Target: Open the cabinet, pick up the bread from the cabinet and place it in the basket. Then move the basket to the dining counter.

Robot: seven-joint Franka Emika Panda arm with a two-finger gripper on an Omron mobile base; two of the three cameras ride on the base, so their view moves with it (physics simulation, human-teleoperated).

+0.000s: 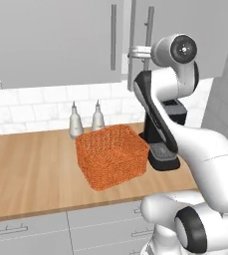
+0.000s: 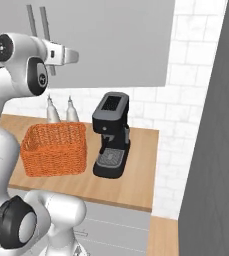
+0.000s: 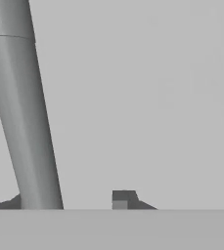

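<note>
Empty-looking basket (image 1: 113, 155) beside coffee machine (image 1: 164, 137)

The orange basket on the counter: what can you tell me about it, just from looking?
The basket is bright orange, woven, rectangular with tall sides and an open top. Its inside looks empty as far as can be seen. It stands upright on the wooden worktop, turned slightly askew to the front edge. Two pale bottles stand just behind it by the tiled wall, and a black coffee machine stands close beside it with a narrow gap between. Nothing is holding it.
</note>
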